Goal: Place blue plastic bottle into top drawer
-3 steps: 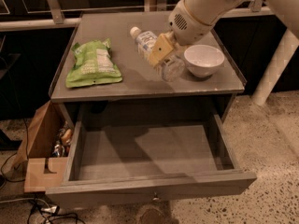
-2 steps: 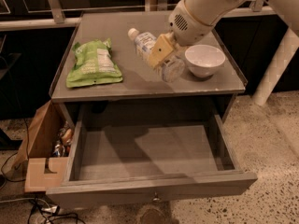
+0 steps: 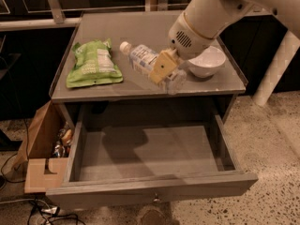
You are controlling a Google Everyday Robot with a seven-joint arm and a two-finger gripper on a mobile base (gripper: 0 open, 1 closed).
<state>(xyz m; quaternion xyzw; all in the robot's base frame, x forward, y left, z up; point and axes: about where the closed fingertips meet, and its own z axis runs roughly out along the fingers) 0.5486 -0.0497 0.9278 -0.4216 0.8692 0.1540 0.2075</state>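
Note:
The blue plastic bottle (image 3: pixel 142 56) is a clear bottle with a white cap and a white-bluish label. It is held slanted in the air above the front part of the grey table (image 3: pixel 136 25), cap pointing to the back left. My gripper (image 3: pixel 162 68) has tan fingers and is shut on the bottle's lower half, hiding part of it. The bottle does not touch the tabletop. The top drawer (image 3: pixel 154 184) is pulled wide open below the tabletop, with nothing in it. Its small knob shows at the front centre.
A green snack bag (image 3: pixel 93 63) lies on the left of the tabletop. A white bowl (image 3: pixel 209 61) stands to the right of the gripper. A brown cardboard box (image 3: pixel 42 144) with small items stands on the floor, left of the drawer.
My gripper and the bottle have moved together toward the table's front edge. The cap has shifted left and forward. The bag, the bowl and the drawer have not moved.

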